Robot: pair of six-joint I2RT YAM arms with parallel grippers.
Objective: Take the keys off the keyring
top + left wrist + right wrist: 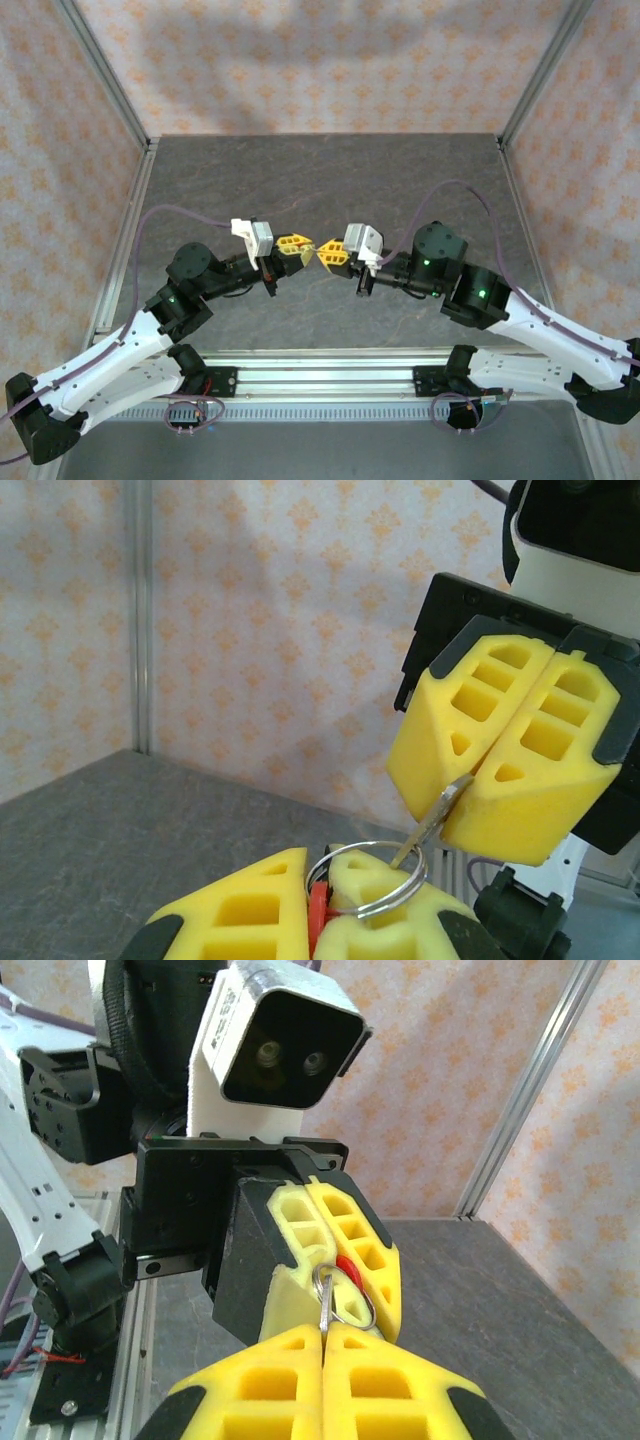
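Above the middle of the table my two grippers meet tip to tip, left gripper (305, 247) against right gripper (325, 256). In the left wrist view my left gripper (320, 865) is shut on the silver keyring (421, 879), with a red piece (318, 909) pinched between its yellow foam pads. The ring's free loop sticks out past the fingertips. A thin silver key (429, 821) is threaded through that loop. My right gripper (322, 1328) is shut on this key (326, 1306), edge-on between its pads, with the ring (368, 1311) and the red piece (348, 1268) just beyond.
The dark grey table top (330, 180) lies below both grippers. Patterned walls with aluminium corner posts (535, 70) close in the back and sides. A metal rail (320, 372) carrying both arm bases runs along the near edge.
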